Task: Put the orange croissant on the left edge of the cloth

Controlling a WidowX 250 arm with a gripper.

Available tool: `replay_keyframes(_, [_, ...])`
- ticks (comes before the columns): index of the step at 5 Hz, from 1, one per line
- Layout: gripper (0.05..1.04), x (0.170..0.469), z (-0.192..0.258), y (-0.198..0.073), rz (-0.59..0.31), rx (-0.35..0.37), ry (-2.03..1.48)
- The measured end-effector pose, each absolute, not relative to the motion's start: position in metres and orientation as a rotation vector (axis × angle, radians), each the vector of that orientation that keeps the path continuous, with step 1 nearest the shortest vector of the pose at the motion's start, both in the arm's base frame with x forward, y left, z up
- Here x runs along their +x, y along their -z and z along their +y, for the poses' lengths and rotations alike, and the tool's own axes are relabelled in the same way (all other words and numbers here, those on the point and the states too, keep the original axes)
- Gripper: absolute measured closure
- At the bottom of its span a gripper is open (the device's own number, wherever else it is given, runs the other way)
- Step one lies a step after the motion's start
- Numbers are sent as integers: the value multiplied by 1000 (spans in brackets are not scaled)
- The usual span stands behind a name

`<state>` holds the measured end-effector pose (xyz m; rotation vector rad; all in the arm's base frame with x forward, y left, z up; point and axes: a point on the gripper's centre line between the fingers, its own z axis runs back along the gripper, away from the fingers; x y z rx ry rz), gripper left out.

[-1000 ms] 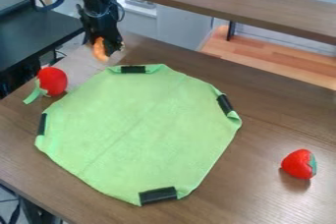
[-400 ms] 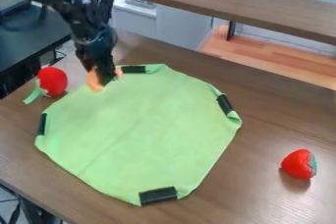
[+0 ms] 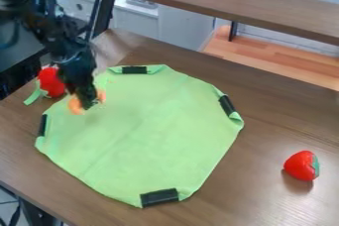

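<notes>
The gripper [image 3: 87, 102] hangs over the upper left part of the green cloth [image 3: 142, 131], shut on the orange croissant [image 3: 75, 105]. One end of the croissant sticks out on the gripper's left and a bit of orange shows on its right; the middle is hidden behind the gripper. Whether the croissant touches the cloth or hovers just above it, I cannot tell. The cloth lies spread out, its left edge marked by a black strip.
A red toy with a green strip [image 3: 51, 82] lies just beyond the cloth's upper left, beside the arm. Far to the right sits a red strawberry [image 3: 303, 165]. A raised wooden shelf [image 3: 225, 4] runs along the back.
From above the table's back left, the gripper has moved toward the camera with the croissant, over the cloth, and lately further left. The cloth and the red toys have stayed put.
</notes>
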<state>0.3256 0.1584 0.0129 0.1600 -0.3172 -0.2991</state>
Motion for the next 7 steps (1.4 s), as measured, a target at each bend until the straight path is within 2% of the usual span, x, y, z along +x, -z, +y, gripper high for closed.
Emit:
replay_keyframes(1, [453,305,160,-4,-280,153,330])
replay_keyframes(2, [410,299,161,-3,-256,140,351])
replay_keyframes(3, [134,292,155,12,-194,34,371])
replay_keyframes(4, [83,296,153,11,-184,-3,393])
replay_keyframes(5, [83,296,149,10,-181,-33,388])
replay_keyframes(7, [83,285,148,-80,-201,14,277])
